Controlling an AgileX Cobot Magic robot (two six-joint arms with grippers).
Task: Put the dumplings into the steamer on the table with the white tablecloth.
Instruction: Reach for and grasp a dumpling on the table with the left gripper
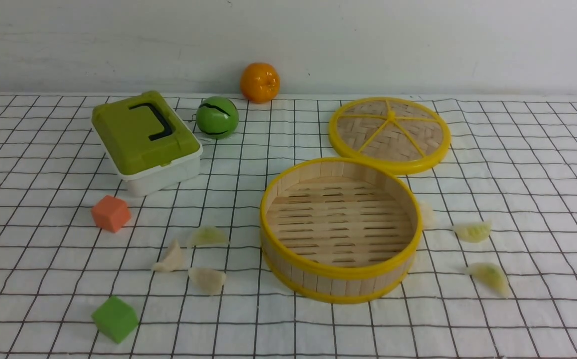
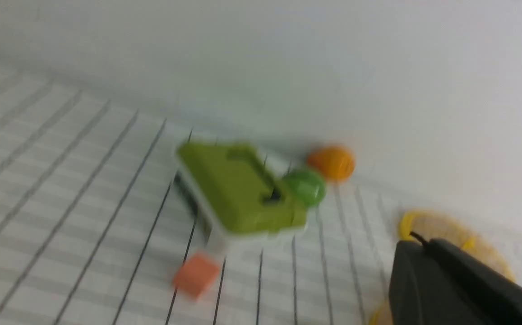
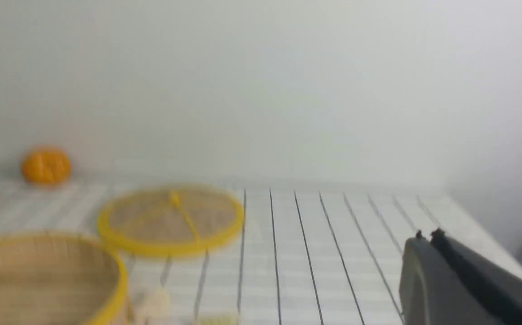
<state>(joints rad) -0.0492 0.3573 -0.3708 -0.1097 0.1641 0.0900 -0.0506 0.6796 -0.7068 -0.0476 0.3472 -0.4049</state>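
The steamer (image 1: 338, 273) stands empty at the middle of the table, on the white tablecloth (image 1: 517, 164). Several dumplings lie around it. Three sit to its left (image 1: 207, 236) (image 1: 170, 258) (image 1: 207, 279), two to its right (image 1: 474, 231) (image 1: 489, 275), and one (image 1: 425, 214) rests against its right wall. My left gripper (image 2: 416, 241) is shut and empty, held above the cloth well to the left of the steamer. My right gripper (image 3: 425, 234) is shut too, with nothing in it, well off to the side of the steamer (image 3: 107, 266). Neither gripper's fingers show in the front view.
A woven lid with yellow spokes (image 1: 389, 133) lies behind the steamer. A green-lidded white box (image 1: 146, 139), a green ball (image 1: 217, 117) and an orange (image 1: 260, 82) stand at the back left. An orange cube (image 1: 110, 213) and a green cube (image 1: 114, 319) lie left of the dumplings.
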